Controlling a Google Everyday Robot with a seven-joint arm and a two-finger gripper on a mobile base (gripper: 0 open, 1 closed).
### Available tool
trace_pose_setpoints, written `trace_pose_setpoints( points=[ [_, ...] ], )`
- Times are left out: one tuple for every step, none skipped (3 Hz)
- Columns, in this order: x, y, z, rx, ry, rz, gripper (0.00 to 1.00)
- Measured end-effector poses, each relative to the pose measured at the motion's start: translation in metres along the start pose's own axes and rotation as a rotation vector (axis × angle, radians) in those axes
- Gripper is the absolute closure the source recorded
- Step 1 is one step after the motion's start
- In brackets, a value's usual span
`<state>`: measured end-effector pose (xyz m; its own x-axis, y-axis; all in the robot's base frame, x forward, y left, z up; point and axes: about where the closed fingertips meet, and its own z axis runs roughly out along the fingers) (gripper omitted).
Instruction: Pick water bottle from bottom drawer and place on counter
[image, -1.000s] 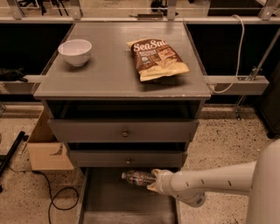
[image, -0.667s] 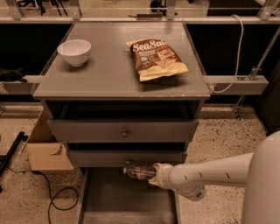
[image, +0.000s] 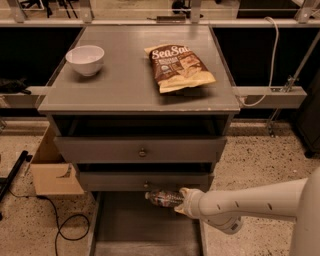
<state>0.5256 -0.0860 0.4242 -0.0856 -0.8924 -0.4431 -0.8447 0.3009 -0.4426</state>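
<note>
The water bottle (image: 163, 198) is clear with a dark label band and lies sideways in the air, held above the open bottom drawer (image: 142, 231) in front of the middle drawer's face. My gripper (image: 182, 201) comes from the right on a white arm and is shut on the bottle's right end. The bottle's cap end points left. The counter (image: 125, 80) is the grey top of the cabinet, well above the gripper.
On the counter stand a white bowl (image: 85, 59) at the left and a brown snack bag (image: 178, 66) at the right. Two closed drawers with round knobs (image: 142, 152) sit above the bottle. A cardboard box (image: 52, 170) and a black cable (image: 60, 227) lie on the floor at the left.
My gripper has moved the already held bottle a little up and toward the cabinet. The arm has shifted slightly with it.
</note>
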Motion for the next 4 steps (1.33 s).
trace_pose_setpoints(
  points=[
    [0.008,0.002,-0.020,0.014,-0.037,0.018,1.00],
    [0.012,0.003,-0.043,0.039,-0.110,0.041,1.00],
    [0.024,0.005,-0.072,0.090,-0.158,0.068,1.00],
    [0.065,0.008,-0.091,0.136,-0.120,0.145,1.00]
  ],
)
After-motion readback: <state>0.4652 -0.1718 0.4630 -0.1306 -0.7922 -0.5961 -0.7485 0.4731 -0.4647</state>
